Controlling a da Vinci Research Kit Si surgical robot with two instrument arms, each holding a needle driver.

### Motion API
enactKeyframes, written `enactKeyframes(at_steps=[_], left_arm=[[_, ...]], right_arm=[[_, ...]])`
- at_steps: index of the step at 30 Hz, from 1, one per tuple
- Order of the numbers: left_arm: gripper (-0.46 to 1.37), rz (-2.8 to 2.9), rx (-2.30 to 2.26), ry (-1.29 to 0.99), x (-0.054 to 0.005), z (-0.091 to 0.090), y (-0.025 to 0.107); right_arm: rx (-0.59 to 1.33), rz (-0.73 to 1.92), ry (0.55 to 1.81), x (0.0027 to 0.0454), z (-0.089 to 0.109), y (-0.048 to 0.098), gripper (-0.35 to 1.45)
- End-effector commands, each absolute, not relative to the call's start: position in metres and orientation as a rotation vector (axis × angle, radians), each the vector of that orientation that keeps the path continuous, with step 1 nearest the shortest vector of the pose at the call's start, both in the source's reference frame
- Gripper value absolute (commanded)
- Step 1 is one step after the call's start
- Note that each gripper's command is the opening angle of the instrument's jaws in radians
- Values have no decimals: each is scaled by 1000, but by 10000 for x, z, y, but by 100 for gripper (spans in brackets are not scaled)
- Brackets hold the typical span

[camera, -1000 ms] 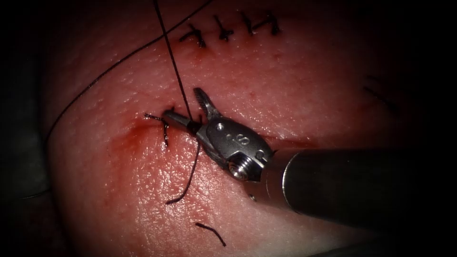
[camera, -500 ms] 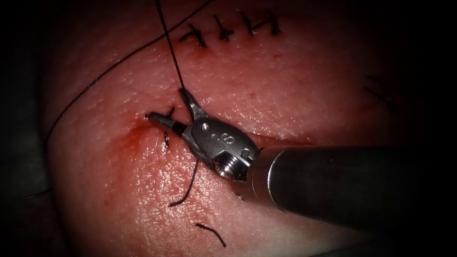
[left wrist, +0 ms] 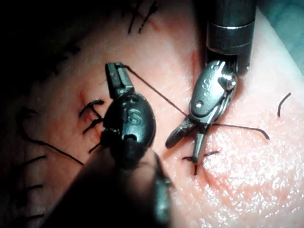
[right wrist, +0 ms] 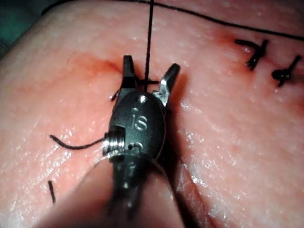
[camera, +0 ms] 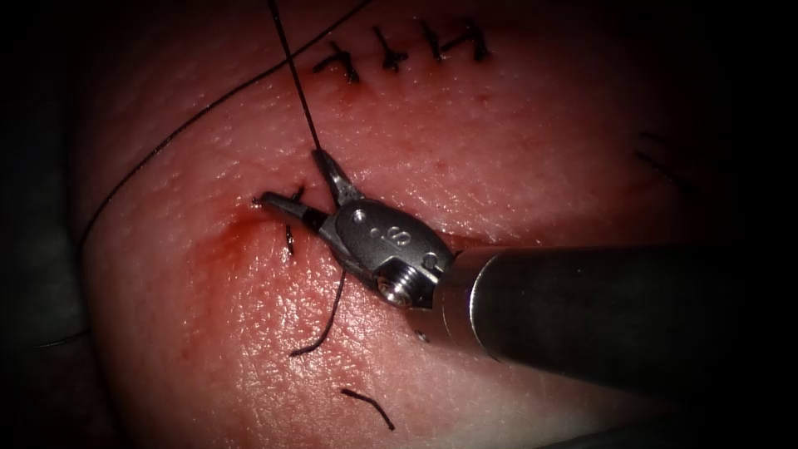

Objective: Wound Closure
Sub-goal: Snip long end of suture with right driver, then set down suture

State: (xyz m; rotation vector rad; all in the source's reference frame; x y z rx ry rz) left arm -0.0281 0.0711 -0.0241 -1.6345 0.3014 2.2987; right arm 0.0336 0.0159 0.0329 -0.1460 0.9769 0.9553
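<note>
My right tool [camera: 293,179] comes in from the right and stands open over a dark stitch knot [camera: 289,218] at the left end of the cut in the tissue [camera: 515,158]. It holds nothing. A taut thread [camera: 293,75] rises from between its jaws. In the right wrist view the thread [right wrist: 150,38] runs up between the open right tool [right wrist: 149,71]. In the left wrist view my left tool [left wrist: 116,78] is shut on this thread [left wrist: 156,94], which stretches to the right tool [left wrist: 187,145]. A loose tail [camera: 326,320] lies below the knot.
A row of finished stitches [camera: 403,48] sits at the far edge of the tissue. A slack thread strand [camera: 183,125] curves across the upper left. A short cut end of thread [camera: 367,407] lies near the front. Red fluid [camera: 224,241] stains the tissue around the knot.
The right tool has slid left and slightly up, so its open jaws now straddle the taut thread by the knot. It has hardly moved in the last half second.
</note>
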Motion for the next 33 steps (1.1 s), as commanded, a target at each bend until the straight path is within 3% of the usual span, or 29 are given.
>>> enactKeyframes(at_steps=[1, 2, 4, 6, 21, 22, 23, 25, 27, 33], left_arm=[[-35, 2299, -1636, 300, -281, -242, 710], [-35, 2299, -1637, 300, -281, -242, 710], [-35, 2298, -1641, 299, -281, -242, 710], [-35, 2298, -1642, 299, -281, -242, 710], [-35, 2297, -1650, 296, -278, -243, 714], [-35, 2295, -1651, 295, -278, -243, 715], [-35, 2295, -1651, 294, -278, -243, 715], [-35, 2294, -1651, 294, -278, -242, 716], [-35, 2293, -1650, 295, -279, -242, 716], [-35, 2286, -1673, 304, -287, -242, 712]], right_arm=[[-147, 956, 976, 337, 329, 160, 57], [-147, 957, 976, 337, 329, 160, 47], [-149, 959, 974, 337, 329, 160, -5], [-151, 961, 971, 337, 329, 161, -34], [-177, 981, 936, 323, 320, 155, -35], [-171, 966, 945, 316, 319, 153, -27], [-184, 935, 948, 310, 318, 151, 23], [-214, 883, 975, 296, 314, 147, 97], [-228, 868, 995, 286, 310, 143, 109], [-262, 851, 991, 241, 291, 124, 107]])
